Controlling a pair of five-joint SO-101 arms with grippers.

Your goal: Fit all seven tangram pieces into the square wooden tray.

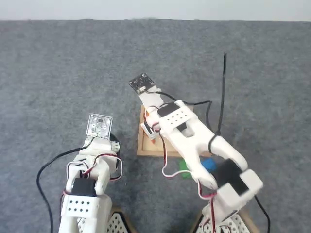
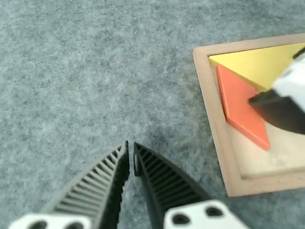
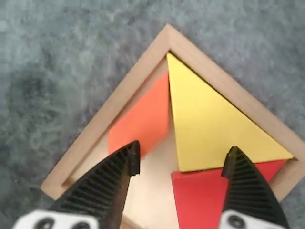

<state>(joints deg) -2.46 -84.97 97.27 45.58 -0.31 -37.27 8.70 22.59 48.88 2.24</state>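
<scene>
The square wooden tray (image 3: pixel 138 71) holds a yellow triangle (image 3: pixel 209 124), an orange piece (image 3: pixel 140 121) and a red piece (image 3: pixel 205 200), with bare wood between them. My right gripper (image 3: pixel 183 157) hovers open just above the tray, over the gap between the orange and red pieces, holding nothing. My left gripper (image 2: pixel 129 145) is shut and empty over the carpet, a short way from the tray's (image 2: pixel 209 109) side rim. In the high view the right arm covers most of the tray (image 1: pixel 150 153). A green piece (image 1: pixel 183 168) and a blue piece (image 1: pixel 209 164) lie on the carpet beside it.
Grey carpet covers the whole table. A black cable (image 1: pixel 222 92) rises beyond the tray's right side. The right arm's finger (image 2: pixel 281 112) shows dark above the orange piece (image 2: pixel 240 107) and the yellow triangle (image 2: pixel 257 62).
</scene>
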